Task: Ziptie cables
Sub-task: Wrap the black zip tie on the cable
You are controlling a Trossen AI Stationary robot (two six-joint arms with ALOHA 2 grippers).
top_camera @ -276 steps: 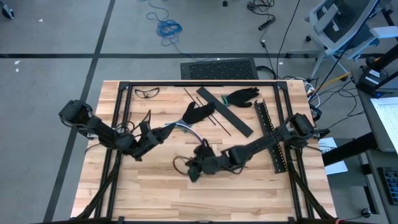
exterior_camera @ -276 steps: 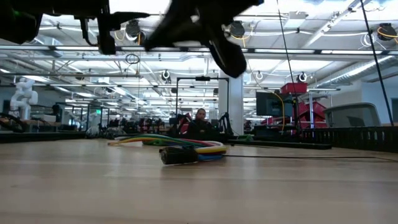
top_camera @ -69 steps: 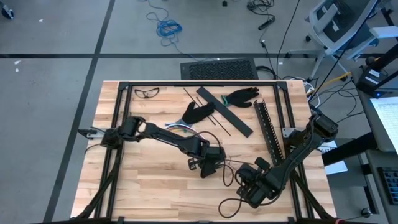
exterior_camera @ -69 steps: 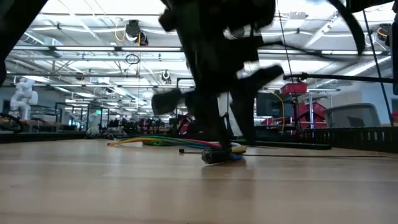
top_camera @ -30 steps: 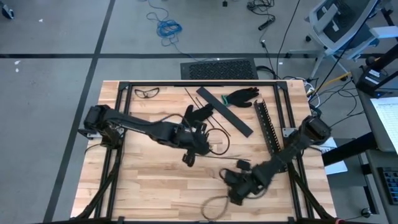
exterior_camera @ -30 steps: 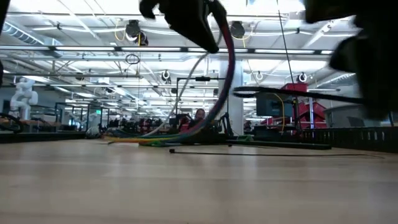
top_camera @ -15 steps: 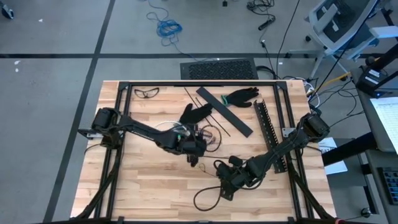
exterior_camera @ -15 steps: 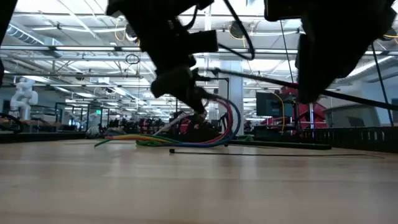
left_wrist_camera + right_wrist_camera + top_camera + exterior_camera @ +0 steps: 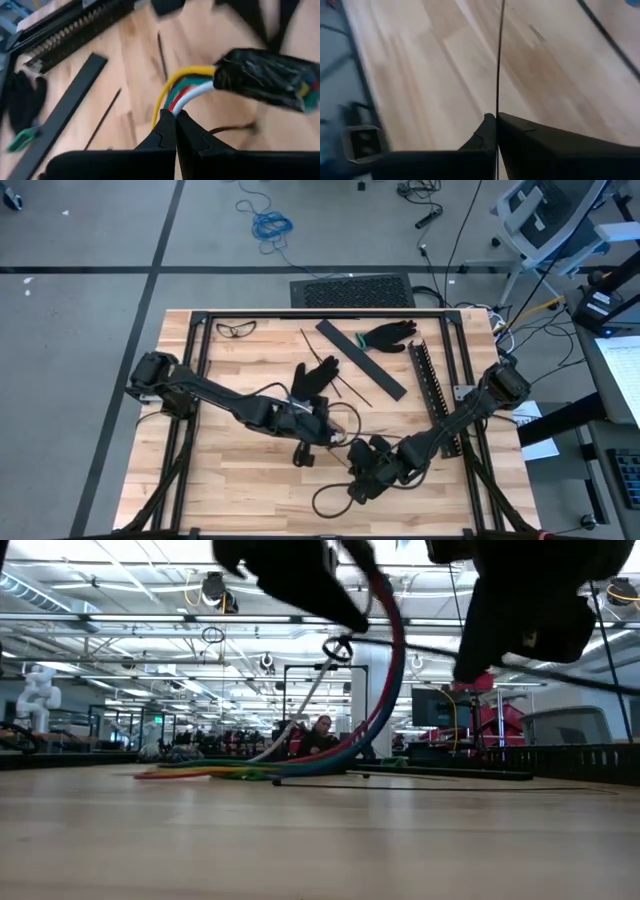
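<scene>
Two closed grippers: your left gripper (image 9: 175,116) pinches the smooth, curving cables (image 9: 181,89) near their black-taped end. Your right gripper (image 9: 496,119), lower centre of the high view, clamps a thin black strand (image 9: 498,55) over pale wood table (image 9: 420,65).

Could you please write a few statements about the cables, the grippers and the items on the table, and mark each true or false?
1. The left gripper is shut on the cables. True.
2. The cables lie flat on the table. False: one end arches up from it.
3. The right gripper is open. False: it is shut on a thin black strand.
4. Safety glasses lie near the table's far left corner. True.
</scene>
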